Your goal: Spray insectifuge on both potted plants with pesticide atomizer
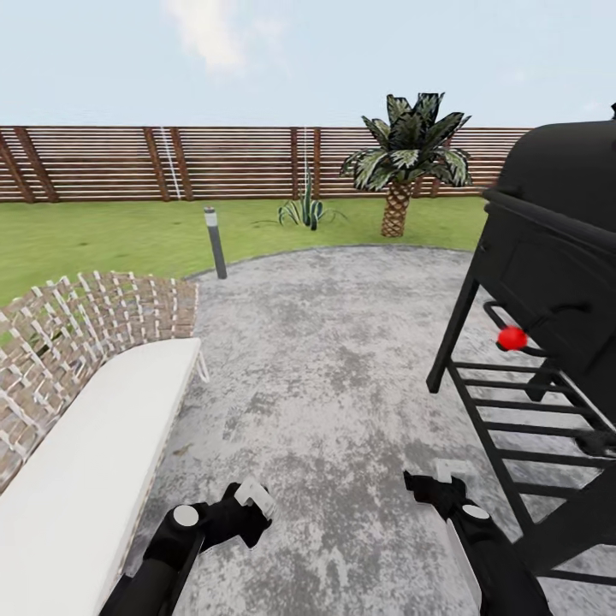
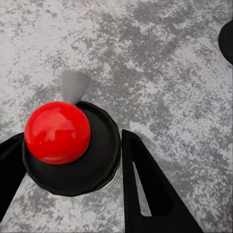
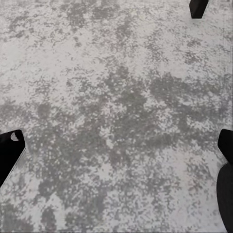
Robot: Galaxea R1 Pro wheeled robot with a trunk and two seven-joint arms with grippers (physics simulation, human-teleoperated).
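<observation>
Two arms reach low over the patio (image 1: 342, 359), a round slab of mottled grey stone that serves as the landmark for everything else. On the patio's left edge sits a wicker seat (image 1: 94, 316) with a long white cushion (image 1: 94, 462); on its right stands a black grill (image 1: 556, 282) with a slatted lower rack and a red ball (image 1: 512, 338) on its front. Beyond the patio lies green lawn (image 1: 103, 235), with a grey bollard lamp (image 1: 214, 241) just at the stone's far rim, a striped agave (image 1: 305, 210) and a palm (image 1: 409, 154) farther back, and a brown slatted fence (image 1: 171, 162) closing the garden under a pale sky. The left gripper (image 1: 248, 505) hangs above bare stone; in the left wrist view its dark fingers (image 2: 145, 184) flank a red sphere on a black disc, and whether they grip it cannot be told. The right gripper (image 1: 441, 483) hovers near the grill's foot, its fingers (image 3: 9, 150) spread wide with nothing between them. The potted plants are nowhere among these things.
</observation>
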